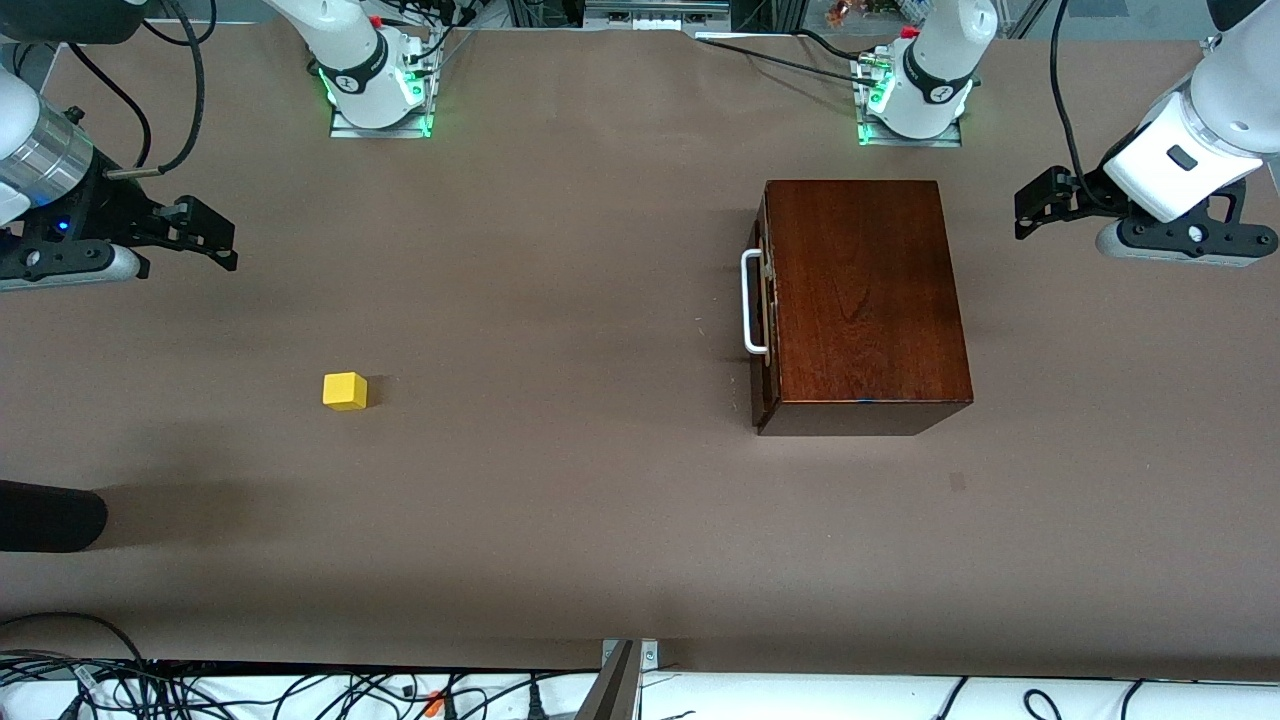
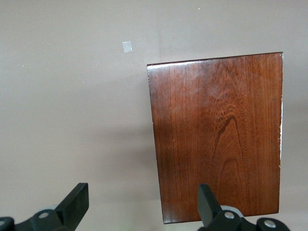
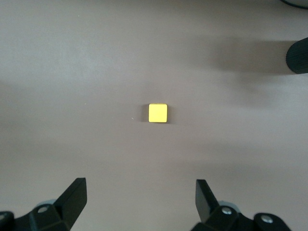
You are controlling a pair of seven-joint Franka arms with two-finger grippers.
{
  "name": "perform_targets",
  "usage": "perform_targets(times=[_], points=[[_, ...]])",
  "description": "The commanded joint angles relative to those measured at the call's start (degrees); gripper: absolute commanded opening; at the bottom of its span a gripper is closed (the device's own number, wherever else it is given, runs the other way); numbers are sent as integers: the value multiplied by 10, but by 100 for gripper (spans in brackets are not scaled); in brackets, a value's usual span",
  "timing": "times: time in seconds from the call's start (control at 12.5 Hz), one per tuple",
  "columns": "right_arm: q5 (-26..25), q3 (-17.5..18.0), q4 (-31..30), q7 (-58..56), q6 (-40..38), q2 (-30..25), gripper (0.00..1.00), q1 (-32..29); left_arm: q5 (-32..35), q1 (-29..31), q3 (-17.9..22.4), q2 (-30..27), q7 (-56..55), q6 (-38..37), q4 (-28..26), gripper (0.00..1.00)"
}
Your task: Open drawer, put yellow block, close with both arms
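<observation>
nothing is done yet: the drawer sits shut in its box right of centre in the front view, and the yellow block lies lower left on the table, well apart. the left gripper, upper right, and the right gripper, upper left, both hang spread and empty.

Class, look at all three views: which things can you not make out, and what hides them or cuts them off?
- Inside of the drawer: hidden in the front view, shut in the box.
- Handle: missing from the left wrist view, hidden by the box top.
- Dark object: cut off by the front view's edge.
</observation>
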Motion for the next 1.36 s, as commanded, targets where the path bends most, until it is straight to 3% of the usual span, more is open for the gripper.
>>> perform_targets(times=[0.0,1.04,1.28], points=[[8,4,17,-8,-14,7,100,-8,7,0,-2,14,9,-20,27,100],[8,3,17,-7,-14,7,100,-8,6,-3,-2,25,8,-41,28,100],[8,3,17,-7,-14,7,100,-8,-30,-1,-2,31,11,-70,28,100]])
